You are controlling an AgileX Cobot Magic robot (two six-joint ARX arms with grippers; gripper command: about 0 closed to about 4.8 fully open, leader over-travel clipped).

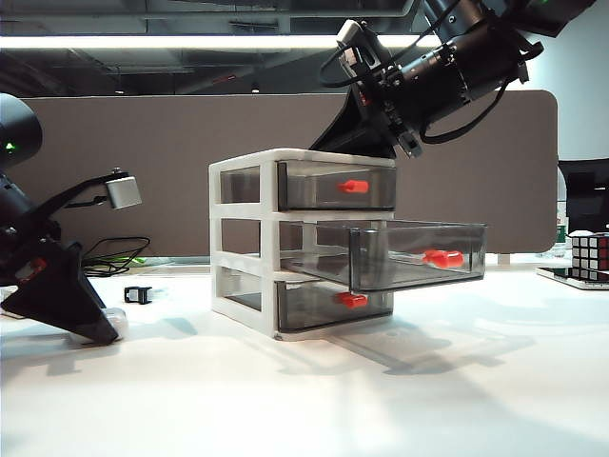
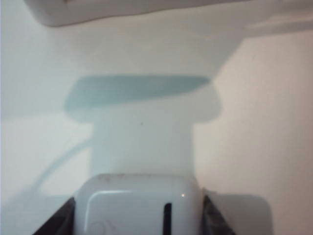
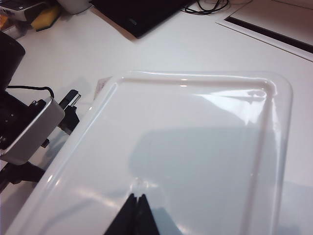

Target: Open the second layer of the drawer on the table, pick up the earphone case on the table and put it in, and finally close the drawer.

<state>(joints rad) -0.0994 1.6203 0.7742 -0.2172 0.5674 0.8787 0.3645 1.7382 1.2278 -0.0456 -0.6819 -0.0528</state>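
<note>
The drawer, a white three-tier unit, stands mid-table. Its second layer is pulled out to the right, orange-red handle in front. The white earphone case lies on the table at the far left and peeks out beside the fingers in the exterior view. My left gripper is down on the table with a dark finger pressed against each side of the case. My right gripper is shut and empty, just over the unit's white top; in the exterior view it sits behind that top.
A tiny black clip lies between the left arm and the unit. A black cable runs along the back left. A Rubik's cube sits on a tray at the far right. A brown partition closes off the back.
</note>
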